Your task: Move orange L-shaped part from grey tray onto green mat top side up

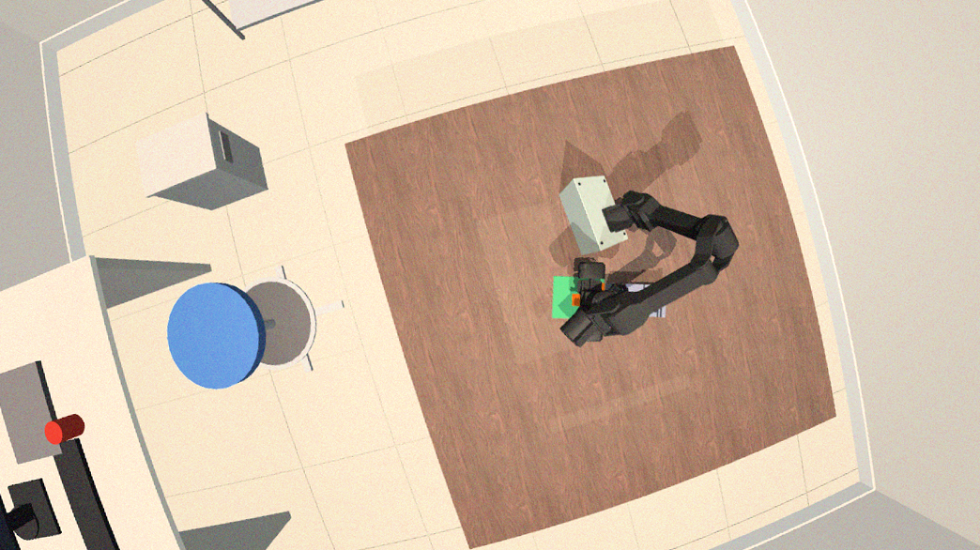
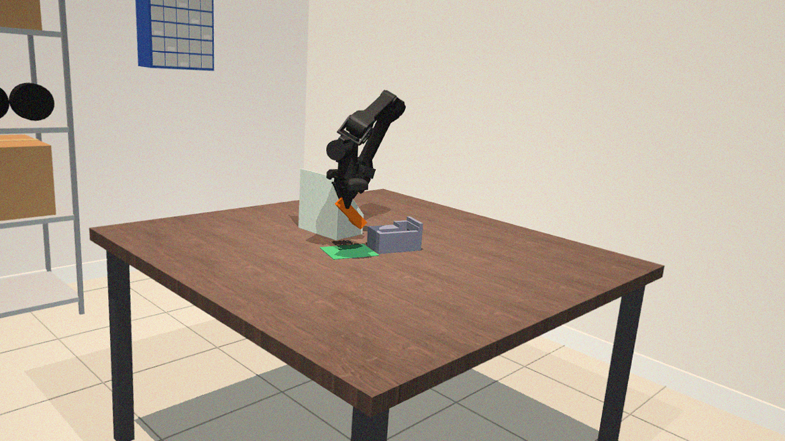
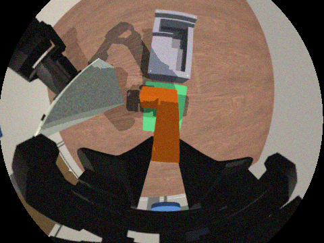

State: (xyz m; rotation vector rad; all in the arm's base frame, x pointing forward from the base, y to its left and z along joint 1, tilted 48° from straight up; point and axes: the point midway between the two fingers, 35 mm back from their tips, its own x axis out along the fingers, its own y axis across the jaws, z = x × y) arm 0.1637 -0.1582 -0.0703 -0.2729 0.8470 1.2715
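- One gripper (image 3: 165,162) holds the orange L-shaped part (image 3: 163,121) tilted above the green mat (image 3: 155,118).
- Released tilted, it may tumble against the grey tray (image 3: 172,47) beside the mat.

Orange L-shaped part (image 3: 165,126) hangs tilted above the green mat (image 2: 350,252), beside the empty grey tray (image 2: 396,236)
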